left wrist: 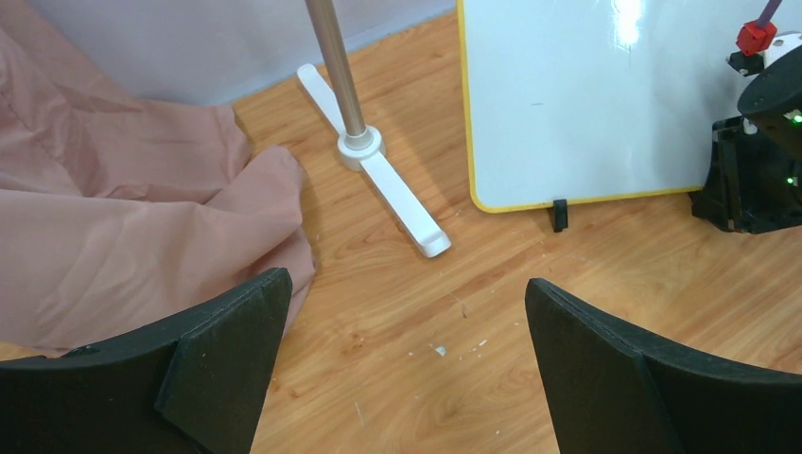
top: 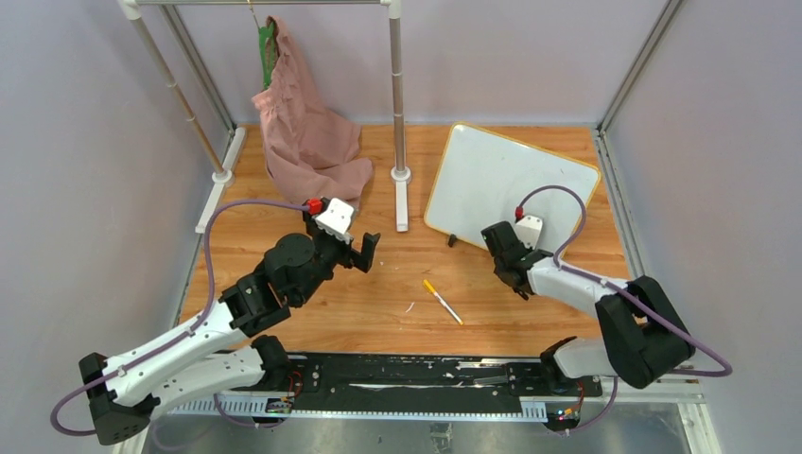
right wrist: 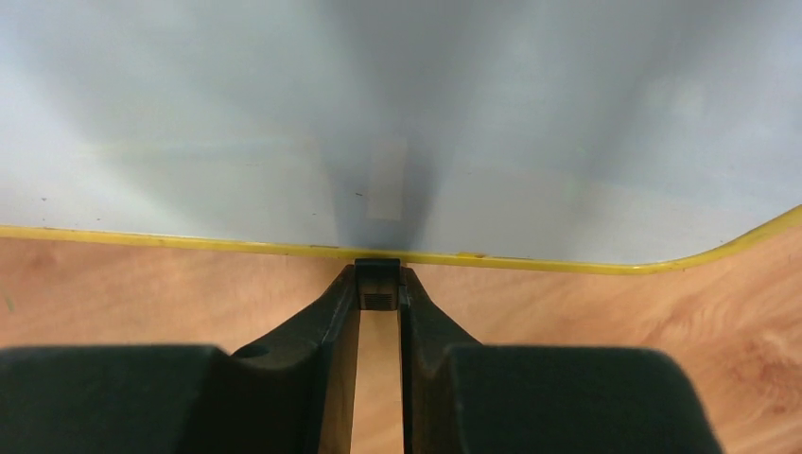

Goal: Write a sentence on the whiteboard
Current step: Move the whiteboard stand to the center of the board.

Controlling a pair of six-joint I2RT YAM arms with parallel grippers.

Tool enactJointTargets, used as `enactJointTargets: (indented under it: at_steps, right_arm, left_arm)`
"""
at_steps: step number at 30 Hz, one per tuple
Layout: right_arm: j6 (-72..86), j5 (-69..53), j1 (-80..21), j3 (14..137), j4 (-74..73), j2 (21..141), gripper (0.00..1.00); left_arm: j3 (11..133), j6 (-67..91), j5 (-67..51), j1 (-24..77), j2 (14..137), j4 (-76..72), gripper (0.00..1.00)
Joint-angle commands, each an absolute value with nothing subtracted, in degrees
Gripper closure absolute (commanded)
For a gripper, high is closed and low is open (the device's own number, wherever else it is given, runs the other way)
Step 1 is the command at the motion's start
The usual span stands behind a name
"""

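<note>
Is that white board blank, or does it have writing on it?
Blank. The whiteboard shows only glossy white and glare in all three views, and no lettering is visible on it.

Black-and-white jointed arms with lilac cables, red connectors and black tapering fingers.

The left end effector stands wide open, left of the whiteboard; the right end effector is clamped on the whiteboard's black foot.
</note>
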State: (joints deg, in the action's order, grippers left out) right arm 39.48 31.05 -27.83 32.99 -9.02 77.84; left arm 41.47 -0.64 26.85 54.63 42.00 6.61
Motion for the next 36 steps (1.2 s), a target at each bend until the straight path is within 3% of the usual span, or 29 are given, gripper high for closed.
enactJointTargets:
  at_steps: [1, 19, 36]
  right_arm:
    - [42.0, 29.7, -33.1, 29.9, -17.7, 73.1, 1.0]
    - [56.0, 29.9, -46.9, 20.0, -25.7, 61.2, 1.0]
    - [53.7, 30.1, -60.2, 17.6, -16.4, 64.3, 1.0]
  left_arm:
    - [41.3, -0.3, 24.2, 55.4, 44.0, 4.1, 0.0]
    - [42.7, 5.5, 19.2, 55.5, 49.9, 5.2, 0.0]
    - [42.5, 3.5, 19.4, 55.5, 49.4, 5.2, 0.0]
